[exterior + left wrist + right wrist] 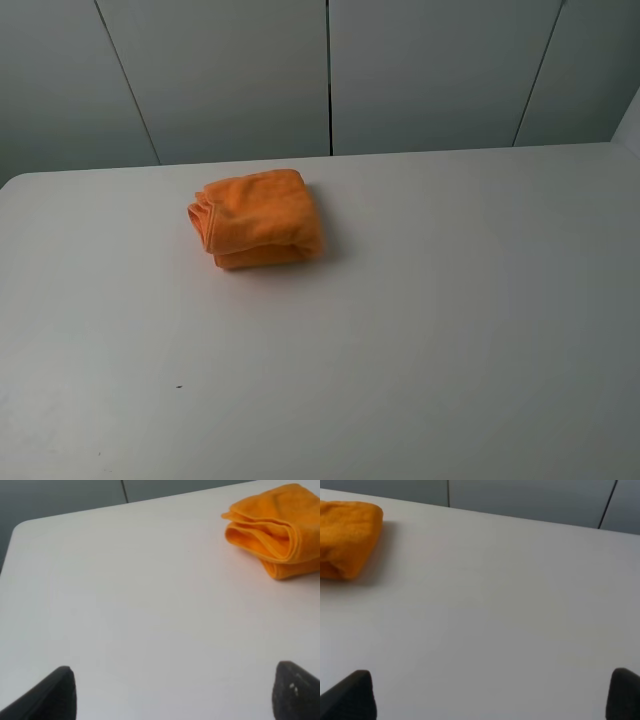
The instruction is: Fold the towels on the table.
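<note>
The orange towel (258, 220) lies folded into a small thick bundle on the white table (450, 300), left of centre and toward the back. Its layered folded edges face left. It also shows in the left wrist view (277, 527) and the right wrist view (347, 537). No arm shows in the exterior high view. My left gripper (172, 695) is open and empty, well short of the towel, with both dark fingertips (50, 695) wide apart. My right gripper (492, 697) is open and empty too, fingertips (352, 697) far apart, away from the towel.
Grey wall panels (330, 70) stand behind the table's back edge. The table's rounded back-left corner (22, 527) shows in the left wrist view. A tiny dark speck (179, 387) lies on the table at the front left.
</note>
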Robot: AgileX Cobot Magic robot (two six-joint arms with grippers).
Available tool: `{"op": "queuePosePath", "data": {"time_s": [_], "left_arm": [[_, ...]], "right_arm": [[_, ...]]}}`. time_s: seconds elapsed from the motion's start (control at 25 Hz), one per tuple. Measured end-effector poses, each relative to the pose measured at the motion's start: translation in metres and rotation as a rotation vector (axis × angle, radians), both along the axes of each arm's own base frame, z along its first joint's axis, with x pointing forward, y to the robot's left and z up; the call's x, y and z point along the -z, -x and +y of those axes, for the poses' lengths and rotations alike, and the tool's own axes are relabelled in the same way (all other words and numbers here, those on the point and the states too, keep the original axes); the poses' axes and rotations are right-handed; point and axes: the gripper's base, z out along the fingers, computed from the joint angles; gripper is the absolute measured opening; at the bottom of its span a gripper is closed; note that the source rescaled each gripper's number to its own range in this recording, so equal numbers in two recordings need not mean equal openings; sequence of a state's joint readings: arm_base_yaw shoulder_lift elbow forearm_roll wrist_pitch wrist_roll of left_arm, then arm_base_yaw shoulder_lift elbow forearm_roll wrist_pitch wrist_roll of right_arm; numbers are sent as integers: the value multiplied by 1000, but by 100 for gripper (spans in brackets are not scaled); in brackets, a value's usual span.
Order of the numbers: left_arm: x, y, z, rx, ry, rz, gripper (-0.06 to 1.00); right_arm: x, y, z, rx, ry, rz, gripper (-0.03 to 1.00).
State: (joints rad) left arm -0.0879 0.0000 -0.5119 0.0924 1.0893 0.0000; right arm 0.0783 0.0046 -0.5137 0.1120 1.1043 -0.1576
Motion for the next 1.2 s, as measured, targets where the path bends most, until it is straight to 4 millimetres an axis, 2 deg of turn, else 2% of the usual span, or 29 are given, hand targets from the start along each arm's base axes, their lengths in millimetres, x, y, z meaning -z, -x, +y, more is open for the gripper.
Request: {"op": "queuePosePath", "data": {"time_s": [0.32, 0.72, 1.2], "left_arm": [[0, 0, 0, -47, 0, -3, 100], [-1, 1, -1, -124, 0, -7, 100], [-1, 1, -1, -126, 0, -7, 100]], "right_arm": [[0, -1, 1, 98, 0, -2, 100], [0, -1, 1, 102, -2, -2, 100], [0, 0, 1, 102, -2, -4, 100]]}}
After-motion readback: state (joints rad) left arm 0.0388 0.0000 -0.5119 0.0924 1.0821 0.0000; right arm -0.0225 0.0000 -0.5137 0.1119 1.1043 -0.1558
